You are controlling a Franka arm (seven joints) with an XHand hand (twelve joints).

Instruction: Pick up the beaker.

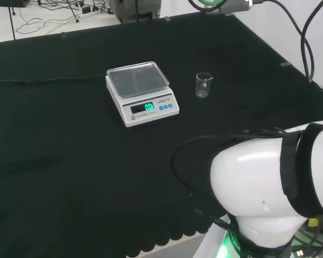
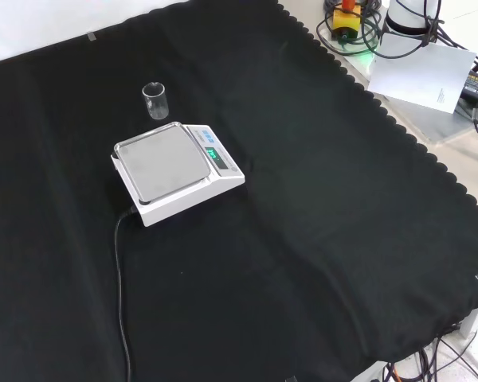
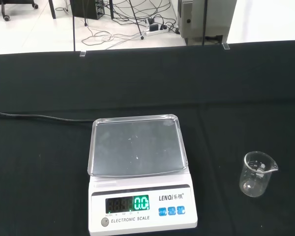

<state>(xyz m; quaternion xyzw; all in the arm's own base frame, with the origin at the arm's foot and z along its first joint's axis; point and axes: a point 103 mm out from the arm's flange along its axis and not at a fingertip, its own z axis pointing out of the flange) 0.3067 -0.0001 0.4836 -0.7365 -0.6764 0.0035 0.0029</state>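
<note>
- Broadly, the black cloth lies bare over most of the bench; in the front view its scalloped edge runs down the right side, and wide open room spreads below and to the right of the scale.
- In the head view the cloth's far edge meets a pale floor with cables, and open cloth surrounds the beaker on every side.
- A black cord leaves the scale and trails toward the front view's bottom edge.
- The beaker is small, clear and upright, with a pouring lip and faint markings on its wall; it looks empty.
- It stands on the cloth just beside the scale: to the scale's right in the head view, above it in the front view, not touching it.
- The arm's white link sits at the head view's lower right, well apart from the beaker.
- Whether the hand is wide, narrow or holding anything cannot be told; the beaker lies apart from it, toward the wrist view's lower right.
</note>
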